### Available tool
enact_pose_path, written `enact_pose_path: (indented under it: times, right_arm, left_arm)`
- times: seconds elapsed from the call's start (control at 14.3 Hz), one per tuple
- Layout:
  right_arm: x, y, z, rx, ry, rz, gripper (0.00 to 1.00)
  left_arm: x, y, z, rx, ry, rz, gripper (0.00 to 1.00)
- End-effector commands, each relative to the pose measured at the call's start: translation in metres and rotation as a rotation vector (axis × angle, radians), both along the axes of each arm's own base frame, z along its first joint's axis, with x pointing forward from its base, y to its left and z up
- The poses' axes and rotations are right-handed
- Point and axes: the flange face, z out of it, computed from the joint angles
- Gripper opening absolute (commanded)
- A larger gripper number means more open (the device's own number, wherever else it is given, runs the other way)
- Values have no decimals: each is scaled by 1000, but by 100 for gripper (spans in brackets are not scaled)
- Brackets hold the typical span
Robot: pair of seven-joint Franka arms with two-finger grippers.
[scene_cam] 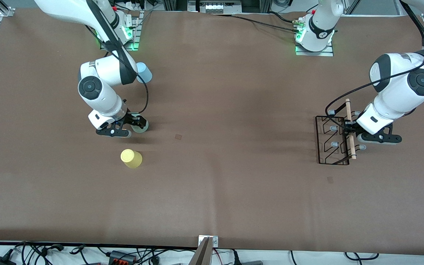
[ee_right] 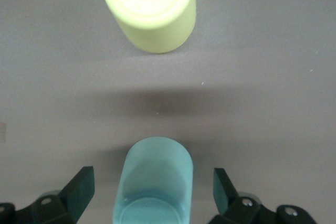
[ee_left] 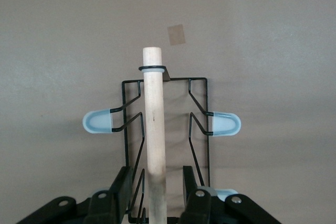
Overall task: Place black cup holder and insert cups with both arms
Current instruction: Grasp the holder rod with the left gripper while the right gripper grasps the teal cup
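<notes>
The black cup holder (scene_cam: 332, 144) lies on the table toward the left arm's end, with its wooden rod handle (scene_cam: 349, 110) on top. My left gripper (scene_cam: 349, 129) is open, with its fingers on either side of the rod (ee_left: 154, 129) and a gap on each side (ee_left: 156, 190). My right gripper (scene_cam: 135, 126) is open around the pale green cup (scene_cam: 144, 127), which looks teal in the right wrist view (ee_right: 155, 177), and the fingers stand clear of it (ee_right: 152, 179). The yellow cup (scene_cam: 131, 158) stands nearer the front camera (ee_right: 149, 9). The light blue cup (scene_cam: 144, 72) is partly hidden by the right arm.
The brown table cover carries two small tape marks, one near the middle (scene_cam: 178, 137) and one nearer the camera than the holder (scene_cam: 330, 179). The second mark also shows in the left wrist view (ee_left: 177, 35). The arm bases (scene_cam: 315, 36) stand along the table's edge.
</notes>
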Motion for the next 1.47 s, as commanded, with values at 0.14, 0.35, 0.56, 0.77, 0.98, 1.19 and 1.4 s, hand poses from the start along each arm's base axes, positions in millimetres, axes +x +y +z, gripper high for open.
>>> enact_pose_path:
  times: [0.14,0.35,0.56,0.77,0.98,1.19,1.4]
  right_arm:
    - [-13,11,-11,7,22,-16,100]
    - [-18,7,-15,2,34,-19,100]
    - [-19,5,-17,0,40,-22,100]
    - [-22,6,-18,-1,44,-21,100]
    - [-23,7,-19,0,46,-18,100]
    - [-23,7,-19,-1,47,-16,100]
    - [-20,0,-14,1,43,-31,59]
  left_arm:
    - [-1,-2,-2,13,1,-32,22]
    - [0,-1,0,12,-2,-29,3]
    - [3,-3,4,12,-11,-30,1]
    - [19,-4,39,16,-15,-27,1]
    - [38,-44,87,9,26,-77,1]
    - [41,-104,108,-7,11,-93,1]
    - [31,-175,108,-20,6,-17,1]
